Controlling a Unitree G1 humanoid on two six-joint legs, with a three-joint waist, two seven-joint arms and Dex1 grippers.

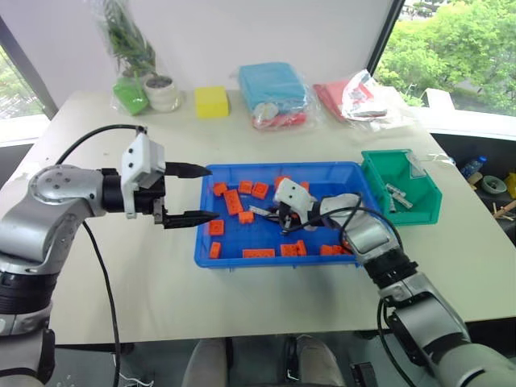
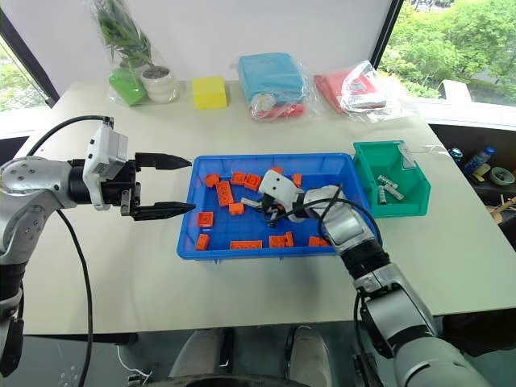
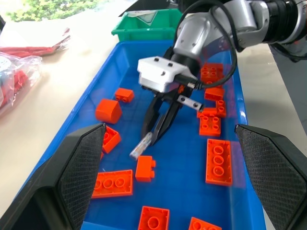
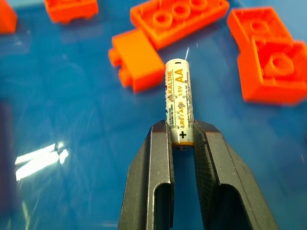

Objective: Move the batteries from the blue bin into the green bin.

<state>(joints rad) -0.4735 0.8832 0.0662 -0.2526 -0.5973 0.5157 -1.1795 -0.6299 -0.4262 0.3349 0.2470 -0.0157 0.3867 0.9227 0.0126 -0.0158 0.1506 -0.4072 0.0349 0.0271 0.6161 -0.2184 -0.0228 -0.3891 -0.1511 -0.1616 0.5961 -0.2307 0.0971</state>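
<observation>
- Right gripper (image 4: 182,139) reaches down into the blue bin (image 1: 343,171), jaws pinched on a battery (image 4: 179,100) end.
- Left gripper (image 1: 196,193) hovers beside the bin, jaws spread, empty.

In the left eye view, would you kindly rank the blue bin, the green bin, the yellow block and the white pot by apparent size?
1. blue bin
2. green bin
3. and 4. yellow block and white pot: they look alike, so no ranking between them. Both sit at the table's far edge, so distance shrinks them.

pale table (image 1: 121,282) with blue bin (image 1: 205,256), green bin (image 1: 423,211), bagged bundles (image 1: 274,93)
</observation>
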